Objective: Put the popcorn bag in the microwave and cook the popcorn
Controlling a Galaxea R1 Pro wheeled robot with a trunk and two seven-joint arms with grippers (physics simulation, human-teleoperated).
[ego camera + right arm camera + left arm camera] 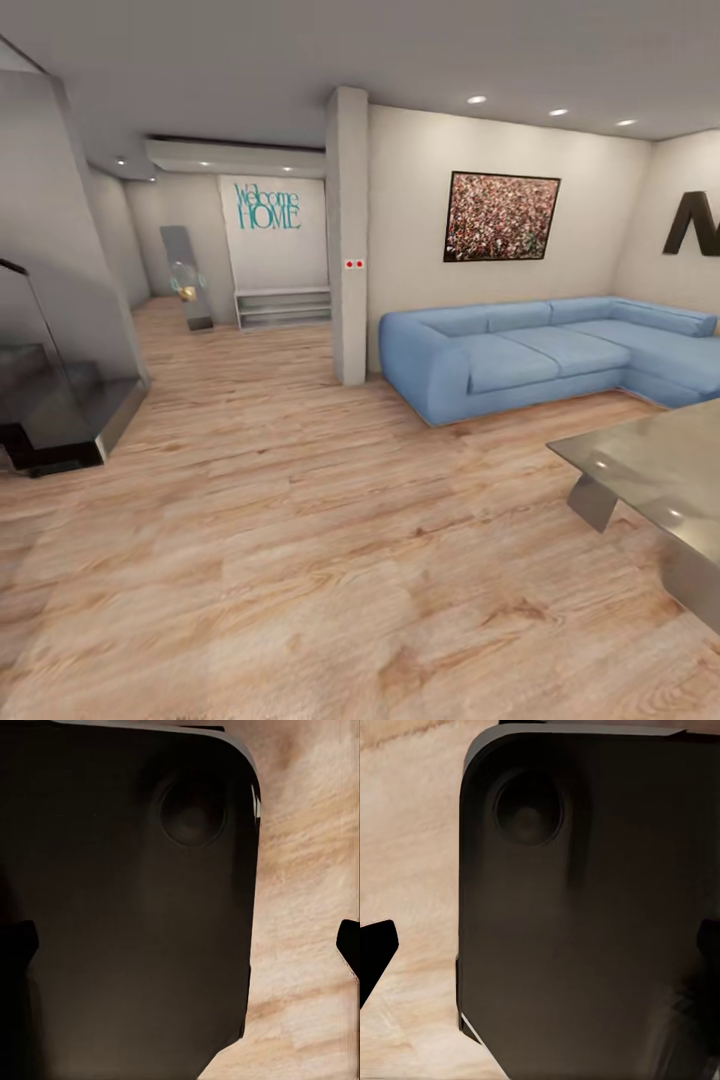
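Living room, not kitchen: pale wood plank floor (300,560) throughout, a blue corner sofa (530,355) against the far wall under a framed speckled picture (500,216), a grey pillar (349,235) beside it, and a "Welcome HOME" wall sign (267,205) over a low white shelf (283,306) down the hallway. A dark staircase with a glass side (60,390) stands at the left; the corner of a grey metallic table (650,465) enters at the lower right.

Left gripper (540,945): 2 dark fingertips sit at opposite edges of the left wrist view, set wide apart, nothing between them; beyond lies a dark rounded body panel of the robot (585,907) over the floor. Right gripper (187,937): same condition in the right wrist view, fingertips wide apart, holding nothing.

Location of the popcorn bag, microwave and countertop cannot be established from these views.

Assessment: the step in hand is transit to the kitchen; pickup is not yet begun. The next move calls for driving or turning the base until the countertop comes into sight, keeping clear of the table corner and pillar
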